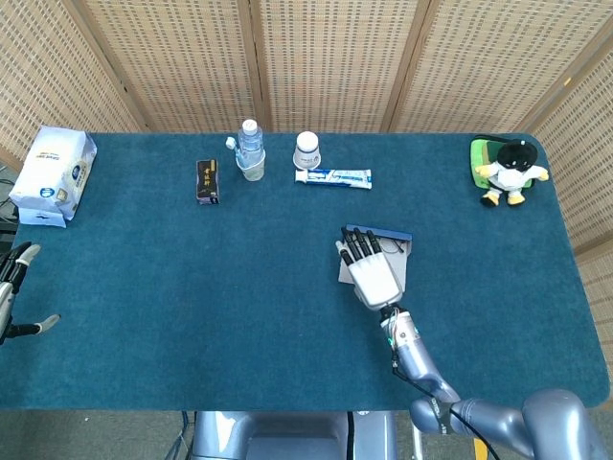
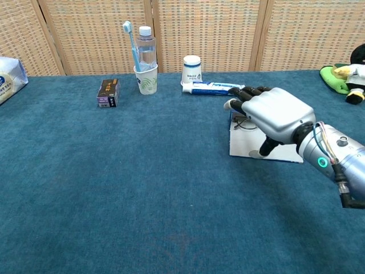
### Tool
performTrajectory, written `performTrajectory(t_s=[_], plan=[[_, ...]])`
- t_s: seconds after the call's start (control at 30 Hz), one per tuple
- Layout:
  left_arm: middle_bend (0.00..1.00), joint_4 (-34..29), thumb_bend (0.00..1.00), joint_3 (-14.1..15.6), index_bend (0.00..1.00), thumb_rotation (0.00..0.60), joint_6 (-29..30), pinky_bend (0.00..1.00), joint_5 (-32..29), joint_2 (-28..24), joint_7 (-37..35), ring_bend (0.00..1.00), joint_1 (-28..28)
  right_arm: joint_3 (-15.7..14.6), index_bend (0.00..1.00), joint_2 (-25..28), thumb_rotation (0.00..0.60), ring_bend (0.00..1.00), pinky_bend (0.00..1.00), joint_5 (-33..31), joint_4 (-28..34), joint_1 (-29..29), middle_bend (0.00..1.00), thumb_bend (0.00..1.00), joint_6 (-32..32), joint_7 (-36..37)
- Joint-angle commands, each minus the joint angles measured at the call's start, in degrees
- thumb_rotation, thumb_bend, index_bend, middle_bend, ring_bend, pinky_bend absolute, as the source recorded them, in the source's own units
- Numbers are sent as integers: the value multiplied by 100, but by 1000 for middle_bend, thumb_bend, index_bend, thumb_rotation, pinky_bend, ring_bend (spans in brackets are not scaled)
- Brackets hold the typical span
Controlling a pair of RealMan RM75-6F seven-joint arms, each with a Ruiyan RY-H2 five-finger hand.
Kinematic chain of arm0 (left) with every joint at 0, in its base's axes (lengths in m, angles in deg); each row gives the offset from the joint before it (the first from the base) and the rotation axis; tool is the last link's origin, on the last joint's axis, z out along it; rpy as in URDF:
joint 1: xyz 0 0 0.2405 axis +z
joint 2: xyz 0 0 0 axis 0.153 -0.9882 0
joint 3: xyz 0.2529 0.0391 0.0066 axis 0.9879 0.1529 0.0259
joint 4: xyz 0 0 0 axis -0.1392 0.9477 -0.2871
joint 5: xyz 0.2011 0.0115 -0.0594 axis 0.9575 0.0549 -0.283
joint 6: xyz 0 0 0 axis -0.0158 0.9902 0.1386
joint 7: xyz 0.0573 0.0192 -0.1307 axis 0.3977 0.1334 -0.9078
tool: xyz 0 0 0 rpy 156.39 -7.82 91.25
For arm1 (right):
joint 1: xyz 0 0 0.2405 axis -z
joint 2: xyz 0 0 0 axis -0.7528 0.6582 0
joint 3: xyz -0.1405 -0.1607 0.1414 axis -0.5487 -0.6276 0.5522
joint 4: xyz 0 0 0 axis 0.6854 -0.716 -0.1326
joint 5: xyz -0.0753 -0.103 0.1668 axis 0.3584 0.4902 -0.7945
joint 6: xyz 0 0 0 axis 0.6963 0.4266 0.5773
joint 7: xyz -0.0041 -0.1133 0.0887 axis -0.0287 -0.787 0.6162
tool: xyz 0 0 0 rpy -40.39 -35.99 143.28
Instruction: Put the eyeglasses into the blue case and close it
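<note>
Fingers (image 2: 246, 92) of right hand (image 1: 374, 278) spread flat, holding nothing, over open blue case (image 1: 380, 233) and eyeglasses (image 2: 242, 121) toward surface's right edge; pressing down risks crushing frames.

Looks like a staged test setup, prob. a lab: table (image 1: 192, 287) w/ blue felt cover, woven screens (image 1: 335, 57) boxing it in behind, random household props lined up beyond the fingers (image 2: 246, 92).

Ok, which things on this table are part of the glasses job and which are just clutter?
Job:
- eyeglasses
- blue case, lying open
- right hand, over the case

Clutter:
- toothpaste tube
- paper cup with toothbrush
- water bottle
- white jar
- small dark box
- tissue pack
- plush toy
</note>
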Motion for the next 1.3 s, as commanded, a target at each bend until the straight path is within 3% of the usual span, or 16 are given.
performTrajectory(t_s=[0.03,1.3], plan=[[0,4,0,1,0,600,-5,0,-6,-1,-8,0,1,-34,149,-84,600,0,120,46,-108,11,0,240,35,-19],[0,5,0,-5,0,600,-51,0,-51,11,24,0,-24,101,149,-406,600,0,120,148,-1045,161,0,249,463,140]])
